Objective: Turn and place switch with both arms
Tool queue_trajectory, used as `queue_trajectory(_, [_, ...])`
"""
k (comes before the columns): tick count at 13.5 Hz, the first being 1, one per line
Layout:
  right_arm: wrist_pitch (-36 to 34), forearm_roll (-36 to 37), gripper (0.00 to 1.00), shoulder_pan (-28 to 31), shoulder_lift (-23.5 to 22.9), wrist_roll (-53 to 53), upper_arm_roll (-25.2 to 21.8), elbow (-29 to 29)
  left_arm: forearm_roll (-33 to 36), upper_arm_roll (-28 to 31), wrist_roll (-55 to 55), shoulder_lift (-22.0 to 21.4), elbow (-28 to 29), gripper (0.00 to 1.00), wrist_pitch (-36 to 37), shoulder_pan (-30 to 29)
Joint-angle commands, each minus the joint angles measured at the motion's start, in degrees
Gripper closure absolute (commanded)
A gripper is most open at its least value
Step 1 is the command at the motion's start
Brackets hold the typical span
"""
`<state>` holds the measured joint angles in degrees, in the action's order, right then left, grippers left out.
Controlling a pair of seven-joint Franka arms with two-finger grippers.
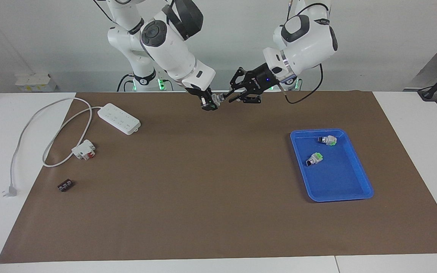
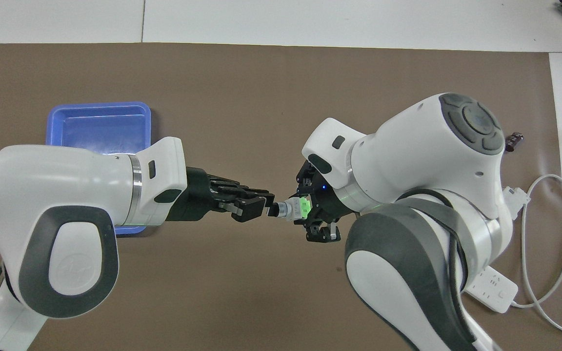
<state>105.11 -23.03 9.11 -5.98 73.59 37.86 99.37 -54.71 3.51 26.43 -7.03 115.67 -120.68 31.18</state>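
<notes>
A power strip (image 1: pixel 119 118), a white-and-red block (image 1: pixel 84 149) and a small dark block (image 1: pixel 65 185) lie toward my right arm's end of the brown mat (image 1: pixel 211 182). The blue tray (image 1: pixel 362 178) holds two switches (image 1: pixel 327 140) (image 1: pixel 314 159). My right gripper (image 1: pixel 208 103) clamps the switch (image 2: pixel 293 208), level above the mat's middle, knob toward my left gripper (image 2: pixel 256 209), whose grip I cannot tell.

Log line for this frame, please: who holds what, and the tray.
right tool: shut on switch, in air | left tool: at its black knob, grip unclear | blue tray: two switches inside
</notes>
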Motion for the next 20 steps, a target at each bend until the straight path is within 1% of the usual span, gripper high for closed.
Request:
queue_trajectory(1, [0.36, -1.49, 1.00, 0.47, 1.41, -0.20, 0.19, -0.15, 1.80, 0.00, 0.20, -1.67, 3.42, 0.94, -0.96, 1.08])
queue_trajectory(2, [0.36, -1.49, 1.00, 0.47, 1.41, -0.37, 0.19, -0.15, 1.80, 0.00, 0.02, -1.67, 3.42, 0.99, -0.96, 1.08])
queue_trajectory(3, [0.36, -1.49, 1.00, 0.47, 1.41, -0.55, 0.19, -0.23, 1.80, 0.00, 0.02, -1.67, 3.42, 1.00, -0.79, 0.99])
queue_trajectory(10, [1.15, -1.58, 1.00, 0.65, 1.32, 1.20, 0.11, -0.15, 1.88, 0.09, -2.34, -1.67, 3.42, 1.00, -0.79, 0.99])
queue_trajectory(13, [1.50, -2.80, 1.00, 1.26, 1.32, 4.01, 0.11, 1.17, 1.88, 0.00, -6.56, -1.67, 3.42, 1.00, -0.79, 0.99])
queue_trajectory(16, [4.48, -4.56, 1.00, 1.53, 1.58, 6.74, 0.11, 3.80, 1.80, 0.09, -6.57, -1.67, 2.99, 1.00, 0.70, 0.11])
queue_trajectory(17, [4.75, -4.57, 1.00, 1.53, 1.50, 6.92, 0.11, 4.16, 1.80, 0.52, -6.48, -1.67, 2.72, 0.96, 1.92, -0.50])
queue_trajectory(19, [4.84, -4.65, 1.00, 1.61, 1.49, 7.53, 0.02, 4.16, 1.80, 0.53, -6.04, -1.67, 2.28, 0.64, 4.47, -2.87])
queue_trajectory(20, [4.84, -4.65, 1.00, 2.05, 1.49, 8.32, 0.02, 4.25, 1.80, 0.53, -6.04, -1.58, 1.67, 0.62, 4.92, -2.97])
